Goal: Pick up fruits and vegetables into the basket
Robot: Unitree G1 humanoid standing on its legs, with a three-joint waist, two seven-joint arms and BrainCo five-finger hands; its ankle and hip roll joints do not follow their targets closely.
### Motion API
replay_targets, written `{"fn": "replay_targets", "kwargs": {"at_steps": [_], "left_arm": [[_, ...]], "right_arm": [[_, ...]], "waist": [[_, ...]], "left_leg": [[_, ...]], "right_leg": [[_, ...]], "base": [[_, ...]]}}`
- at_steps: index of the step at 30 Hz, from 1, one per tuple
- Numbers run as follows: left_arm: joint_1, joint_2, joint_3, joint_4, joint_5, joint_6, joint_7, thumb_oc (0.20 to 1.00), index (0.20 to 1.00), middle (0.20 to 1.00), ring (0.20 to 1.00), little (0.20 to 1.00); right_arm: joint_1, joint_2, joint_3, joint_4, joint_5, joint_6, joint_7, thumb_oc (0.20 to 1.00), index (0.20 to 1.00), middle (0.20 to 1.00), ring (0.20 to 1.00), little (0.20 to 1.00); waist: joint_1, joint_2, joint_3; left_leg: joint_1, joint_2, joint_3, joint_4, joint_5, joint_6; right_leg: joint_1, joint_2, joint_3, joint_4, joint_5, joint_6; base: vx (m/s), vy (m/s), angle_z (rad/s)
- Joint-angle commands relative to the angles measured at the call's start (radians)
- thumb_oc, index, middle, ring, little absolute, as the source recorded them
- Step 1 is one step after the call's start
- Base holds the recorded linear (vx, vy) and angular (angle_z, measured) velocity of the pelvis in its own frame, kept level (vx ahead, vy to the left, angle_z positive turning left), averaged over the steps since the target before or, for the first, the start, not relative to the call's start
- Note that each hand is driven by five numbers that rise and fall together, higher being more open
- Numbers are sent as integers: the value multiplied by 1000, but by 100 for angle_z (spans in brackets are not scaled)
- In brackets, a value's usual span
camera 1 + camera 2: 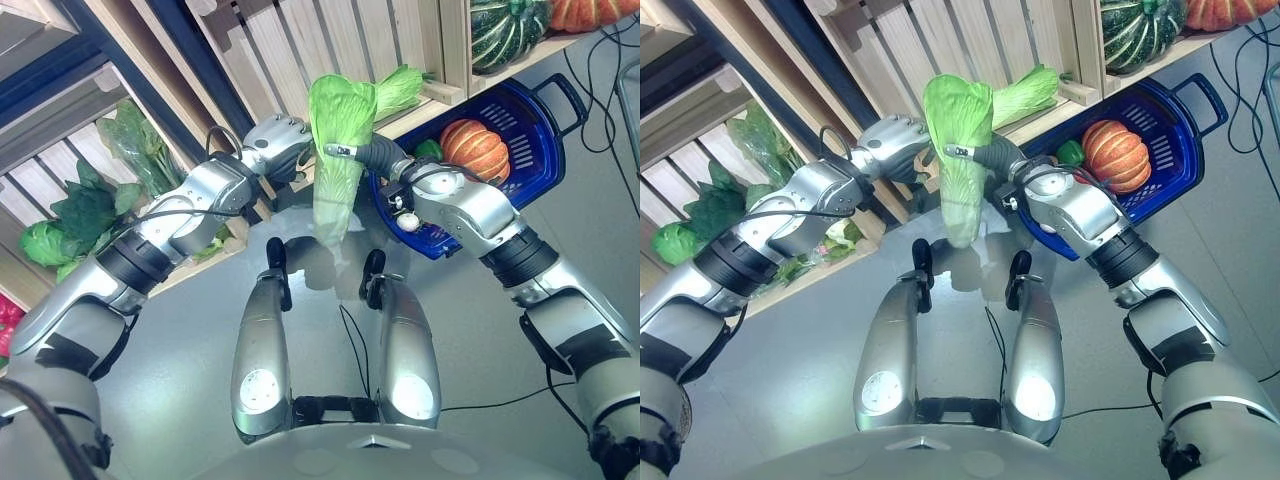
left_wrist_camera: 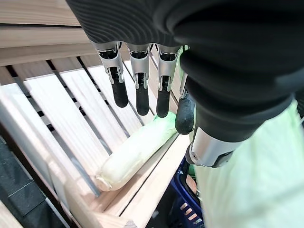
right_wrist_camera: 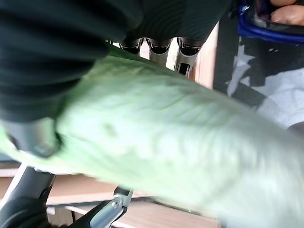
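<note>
Leafy greens [image 1: 85,205] sit on the wooden shelf [image 1: 290,45] at far left, and the left hand [image 1: 275,140], fingers straight and still holding a napa cabbage, hovers by the slats where a second cabbage [image 2: 135,152] lies. At centre the right hand [image 1: 375,157] grips the same long napa cabbage [image 1: 335,170] upright, fingers curled round it. To the right, the blue basket [image 1: 545,150] on the floor holds an orange pumpkin [image 1: 475,148].
</note>
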State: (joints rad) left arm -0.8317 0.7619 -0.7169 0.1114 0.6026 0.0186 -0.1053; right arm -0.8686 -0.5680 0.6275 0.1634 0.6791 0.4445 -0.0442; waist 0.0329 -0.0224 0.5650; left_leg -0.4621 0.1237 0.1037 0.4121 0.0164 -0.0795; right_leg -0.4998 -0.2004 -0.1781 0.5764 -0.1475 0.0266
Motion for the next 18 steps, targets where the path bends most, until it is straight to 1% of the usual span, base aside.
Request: {"fn": "replay_targets", "kwargs": {"at_steps": [1,3,5,6,7,8,12,13,14,15,16,17,18], "left_arm": [[49,-24,20,-102,-111,-13,14,200,200,200,200,200],[67,-27,29,-78,-159,6,12,200,200,200,200,200],[85,-37,28,-47,-153,41,31,200,200,200,200,200],[85,-38,26,-44,-153,43,33,200,200,200,200,200],[90,-56,19,-15,-151,79,58,200,200,200,200,200],[93,-71,20,2,-148,102,74,200,200,200,200,200],[98,-104,30,48,-160,155,154,200,200,200,200,200],[103,-107,44,57,-182,163,179,369,369,369,369,369],[110,-108,59,66,-193,169,201,492,492,492,492,492],[110,-108,57,67,-193,169,202,492,492,492,492,492],[120,-102,84,90,-213,169,272,736,736,736,736,736],[124,-99,95,100,-223,164,302,928,928,928,928,928],[129,-97,108,105,-230,161,322,1000,1000,1000,1000,1000]], "right_arm": [[-63,57,-60,-106,69,-157,-6,200,200,200,200,200],[-45,52,-97,-131,90,-191,-22,200,200,200,200,200],[-25,46,-140,-148,106,-237,-34,200,200,200,200,200],[-23,46,-144,-150,108,-238,-35,200,200,200,200,200],[-10,45,-183,-166,130,-269,-40,200,200,200,200,200],[4,47,-208,-182,129,-293,-55,200,200,200,200,200],[86,25,-308,-251,86,-366,-76,200,200,200,200,200],[110,19,-343,-276,60,-383,-86,200,200,200,200,200],[137,12,-376,-299,25,-401,-103,200,200,200,200,200],[140,12,-378,-302,24,-400,-104,200,200,200,200,200],[188,-7,-440,-329,-43,-449,-148,200,200,200,200,200],[215,-17,-471,-340,-97,-469,-191,200,200,200,200,200],[236,-28,-498,-344,-121,-487,-207,200,200,200,200,200]], "waist": [[-14,-7,-45],[-20,-4,-45],[-30,-4,-45],[-30,-5,-45],[-42,-7,-45],[-50,-10,-45],[-86,-15,-45],[-97,-14,-45],[-106,-13,-45],[-105,-13,-45],[-127,-10,-45],[-135,-10,-45],[-144,-9,-45]], "left_leg": [[44,-26,77,56,-157,48],[44,-24,81,58,-160,49],[45,-22,85,59,-162,49],[45,-21,85,59,-162,49],[47,-17,90,61,-163,50],[47,-13,93,62,-164,50],[48,-5,103,59,-163,48],[47,-3,108,58,-163,47],[46,0,113,58,-162,47],[46,0,113,59,-163,47],[43,5,121,60,-162,46],[41,8,126,61,-163,45],[39,11,129,61,-164,45]], "right_leg": [[51,7,-20,-116,43,46],[47,7,-18,-114,42,48],[43,12,-12,-112,43,49],[43,12,-12,-111,43,49],[42,15,-7,-110,43,51],[40,19,-2,-109,42,51],[28,32,11,-104,42,54],[23,35,13,-101,42,53],[18,37,16,-98,41,53],[18,37,16,-97,40,53],[6,44,23,-89,37,52],[1,47,27,-84,35,51],[-3,49,29,-82,33,51]], "base": [[0,0,0],[0,0,0],[0,0,0],[0,0,0],[0,0,0],[2,-41,0],[-3,-19,-3],[-8,18,-11],[-7,16,-14],[-7,22,-20],[-3,19,-24],[-3,26,-21],[-4,19,-19]]}}
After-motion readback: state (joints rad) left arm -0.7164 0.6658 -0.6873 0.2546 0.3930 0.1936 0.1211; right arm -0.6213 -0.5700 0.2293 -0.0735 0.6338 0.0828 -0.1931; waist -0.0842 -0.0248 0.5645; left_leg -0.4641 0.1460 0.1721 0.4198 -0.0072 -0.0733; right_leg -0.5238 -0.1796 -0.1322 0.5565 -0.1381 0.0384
